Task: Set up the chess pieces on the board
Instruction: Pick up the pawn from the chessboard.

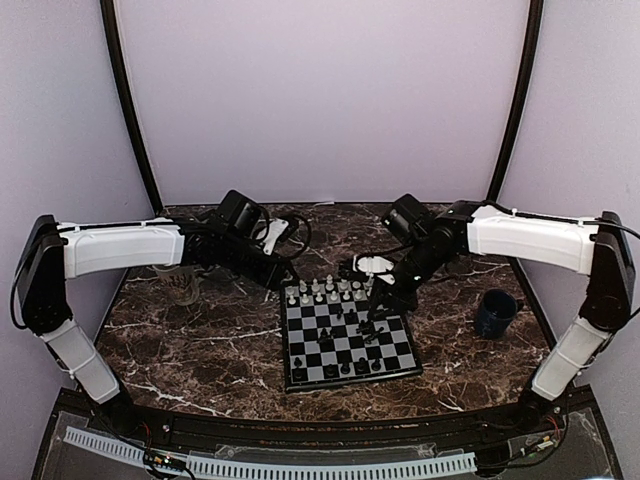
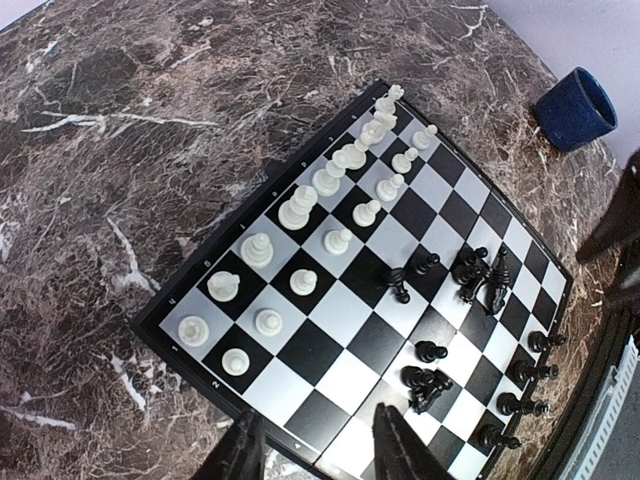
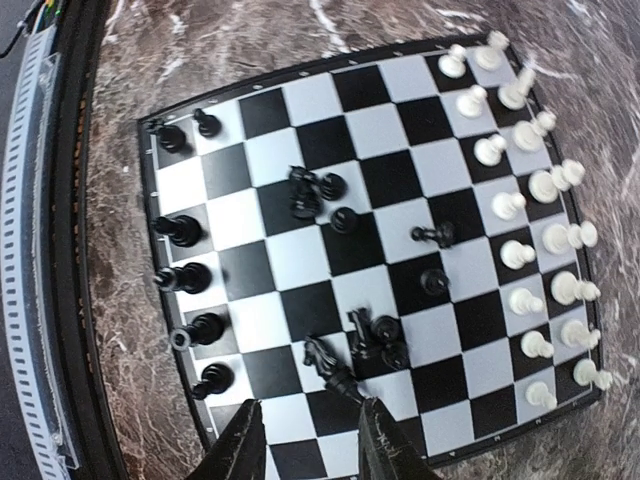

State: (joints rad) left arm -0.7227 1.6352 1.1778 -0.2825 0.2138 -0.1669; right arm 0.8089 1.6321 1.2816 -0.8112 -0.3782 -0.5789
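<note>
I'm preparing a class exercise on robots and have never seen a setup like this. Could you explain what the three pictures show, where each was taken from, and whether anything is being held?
Two robot arms are bolted at the near edge of a marble-patterned table. The top picture looks down from above and behind them. The other two come from cameras on each wrist, so each arm's own fingers show at the bottom edge.

On the table lies the board. The white chess pieces stand in two rows along its far side. The black chess pieces are partly lined up on the near side; several lie scattered mid-board. A blue mug stands to the right, a clear glass to the left.

The left gripper and right gripper both look open, holding nothing.
</note>
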